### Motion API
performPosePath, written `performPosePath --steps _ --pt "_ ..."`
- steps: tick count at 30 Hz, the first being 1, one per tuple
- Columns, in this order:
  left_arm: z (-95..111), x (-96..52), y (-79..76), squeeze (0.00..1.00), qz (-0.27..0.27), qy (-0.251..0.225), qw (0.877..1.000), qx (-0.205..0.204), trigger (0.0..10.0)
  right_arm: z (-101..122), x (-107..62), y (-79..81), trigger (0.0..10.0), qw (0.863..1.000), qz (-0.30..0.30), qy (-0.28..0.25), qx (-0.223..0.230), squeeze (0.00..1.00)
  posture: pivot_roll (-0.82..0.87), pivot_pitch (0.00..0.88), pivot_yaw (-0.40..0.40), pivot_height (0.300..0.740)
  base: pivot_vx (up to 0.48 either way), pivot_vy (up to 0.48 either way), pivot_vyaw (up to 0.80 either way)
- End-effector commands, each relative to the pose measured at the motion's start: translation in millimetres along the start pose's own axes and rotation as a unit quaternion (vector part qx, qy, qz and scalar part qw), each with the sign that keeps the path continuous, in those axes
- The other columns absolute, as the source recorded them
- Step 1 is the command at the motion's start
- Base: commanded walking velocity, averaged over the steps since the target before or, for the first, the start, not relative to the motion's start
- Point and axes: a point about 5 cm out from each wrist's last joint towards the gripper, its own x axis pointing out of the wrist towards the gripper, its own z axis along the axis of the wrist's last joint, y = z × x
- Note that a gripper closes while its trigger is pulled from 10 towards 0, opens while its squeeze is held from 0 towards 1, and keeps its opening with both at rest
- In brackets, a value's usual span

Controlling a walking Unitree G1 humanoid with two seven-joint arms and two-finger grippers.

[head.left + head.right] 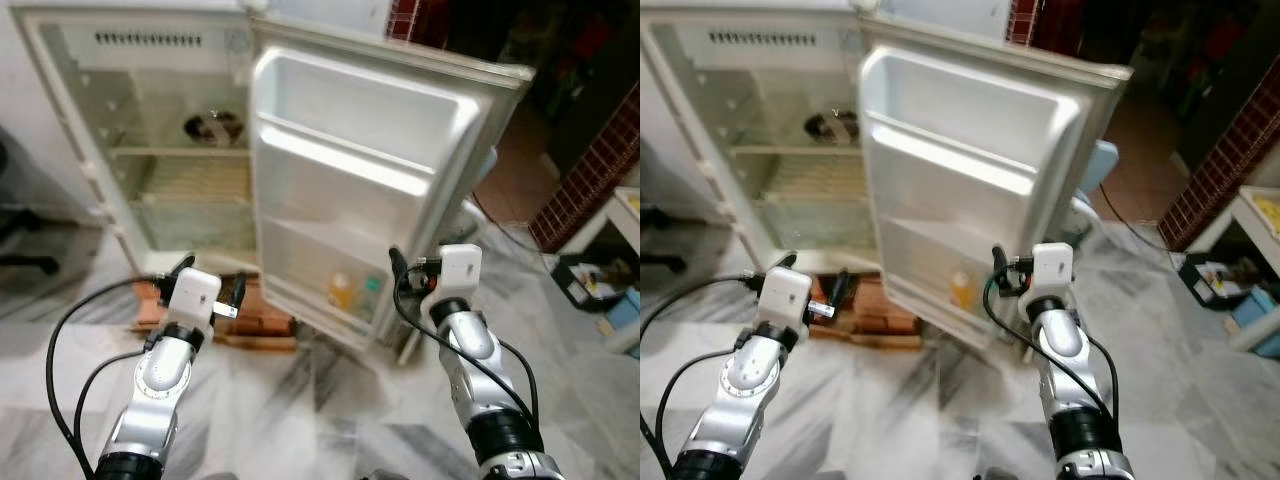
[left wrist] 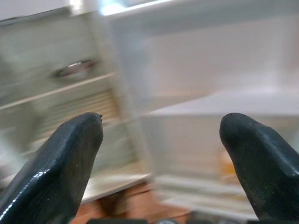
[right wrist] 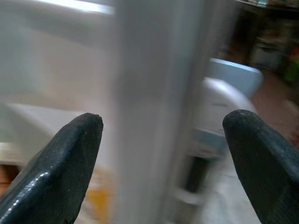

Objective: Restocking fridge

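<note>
The open fridge door [image 1: 370, 190] is faced by both empty grippers, left gripper [image 1: 212, 283] and right gripper [image 1: 398, 272], fingers spread apart.

My two arms are silver with rounded joints, black cables looping beside them, and white boxes at the wrists. Each gripper, left gripper [image 1: 213, 283] and right gripper [image 1: 398, 266], has glossy black fingers [image 2: 60, 168].

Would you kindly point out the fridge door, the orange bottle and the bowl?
fridge door [image 1: 360, 130], left eye view, inner panel.
orange bottle [image 1: 341, 292], left eye view, its body.
bowl [image 1: 214, 127], left eye view, its rim.
</note>
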Motion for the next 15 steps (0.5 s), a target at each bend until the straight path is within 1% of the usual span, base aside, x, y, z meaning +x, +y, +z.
performPosePath --steps 1,5,9,11,15 --pt "2.7 -0.4 12.0 0.0 0.011 -0.005 1.0 0.012 10.0 7.5 5.2 10.0 10.0 1.0 0.009 -0.015 0.006 0.0 0.05 0.0 -0.049 0.74 0.315 -0.36 0.0" --pt "2.7 -0.6 12.2 0.0 0.009 -0.005 1.0 0.014 10.0 6.4 5.5 10.9 10.0 1.0 0.011 -0.014 0.011 0.0 0.05 0.0 -0.05 0.74 0.315 -0.36 0.0" --pt "1.9 -0.6 11.7 0.0 0.011 -0.001 1.0 0.01 10.0 5.5 5.6 13.0 10.0 1.0 0.02 -0.014 -0.002 0.0 0.05 0.0 -0.048 0.74 0.285 -0.324 0.0" --pt "-0.8 -2.9 8.5 0.0 0.008 0.005 1.0 0.013 10.0 5.8 6.0 13.6 10.0 1.0 0.023 -0.016 -0.008 0.0 0.05 0.0 -0.047 0.74 0.0 0.0 0.8" --pt "-5.4 -8.0 5.4 0.0 0.002 0.014 1.0 0.014 10.0 6.7 7.0 14.0 10.0 1.0 0.021 -0.018 -0.005 0.0 0.05 0.0 -0.048 0.74 0.0 0.0 0.8"
